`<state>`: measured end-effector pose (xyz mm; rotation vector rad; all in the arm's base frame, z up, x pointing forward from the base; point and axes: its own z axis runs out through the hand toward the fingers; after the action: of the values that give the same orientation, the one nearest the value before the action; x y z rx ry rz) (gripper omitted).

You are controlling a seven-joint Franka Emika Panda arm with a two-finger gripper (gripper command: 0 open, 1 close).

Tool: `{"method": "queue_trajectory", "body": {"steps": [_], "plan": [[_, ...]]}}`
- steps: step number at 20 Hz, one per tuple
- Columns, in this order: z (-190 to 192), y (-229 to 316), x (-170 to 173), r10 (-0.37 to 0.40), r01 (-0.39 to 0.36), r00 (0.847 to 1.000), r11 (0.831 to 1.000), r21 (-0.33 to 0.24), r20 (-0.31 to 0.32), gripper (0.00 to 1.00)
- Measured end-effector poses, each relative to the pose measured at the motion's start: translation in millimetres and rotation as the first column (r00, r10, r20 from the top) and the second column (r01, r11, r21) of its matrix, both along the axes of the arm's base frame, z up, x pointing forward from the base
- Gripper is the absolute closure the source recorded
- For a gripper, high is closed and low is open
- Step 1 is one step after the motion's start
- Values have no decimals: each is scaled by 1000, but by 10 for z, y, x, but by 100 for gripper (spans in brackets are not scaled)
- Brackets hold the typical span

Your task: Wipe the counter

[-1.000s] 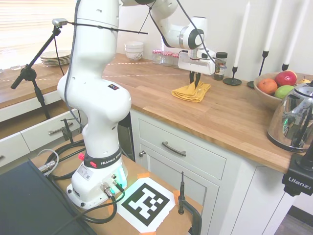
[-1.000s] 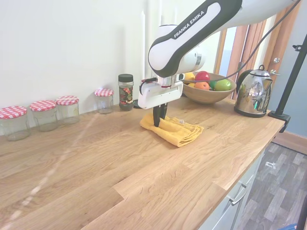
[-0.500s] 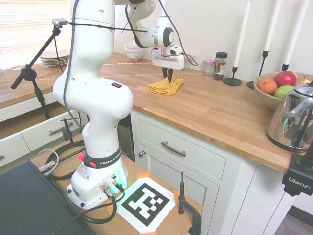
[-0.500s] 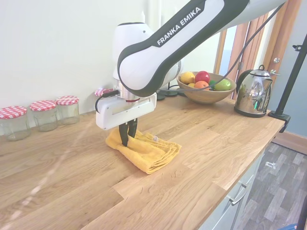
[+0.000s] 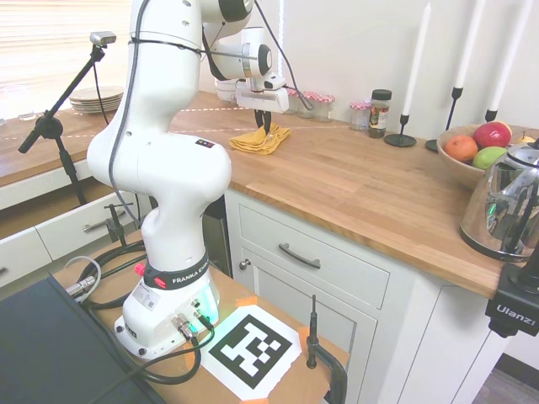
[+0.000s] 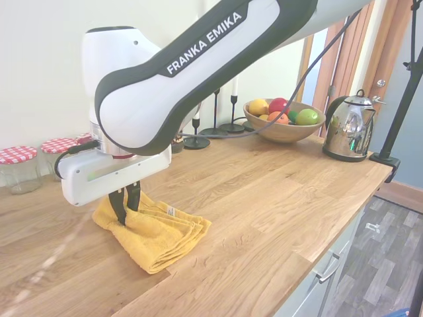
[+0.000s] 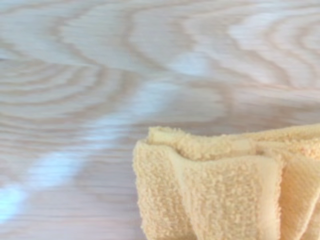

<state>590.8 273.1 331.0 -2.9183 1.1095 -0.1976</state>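
Yellow terry cloth (image 6: 153, 233) lies folded on the counter (image 6: 264, 191) around the middle of its depth, pinched between the narrow jaws of the gripper (image 6: 125, 205). A bowl (image 6: 281, 130) holds fruit beside the kettle (image 6: 348, 127); red-lidded jars (image 6: 16, 168) line the back wall.

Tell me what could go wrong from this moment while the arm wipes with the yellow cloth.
1. The fingers pinch only a bunched fold of the yellow cloth. The folds may open or slip free, so little of the counter would get wiped.
2. The glass jars with checked lids stand close behind the cloth by the wall. A sweep toward the wall might knock them.
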Motion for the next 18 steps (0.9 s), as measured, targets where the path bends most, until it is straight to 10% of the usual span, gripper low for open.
{"method": "queue_trajectory", "body": {"steps": [1, 18], "plan": [[2, 12, 9, -2, 2, 1000, 1000, -2, -3, 0], [4, 59, 2, -3, 3, 1000, 1000, -5, -12, 0]]}}
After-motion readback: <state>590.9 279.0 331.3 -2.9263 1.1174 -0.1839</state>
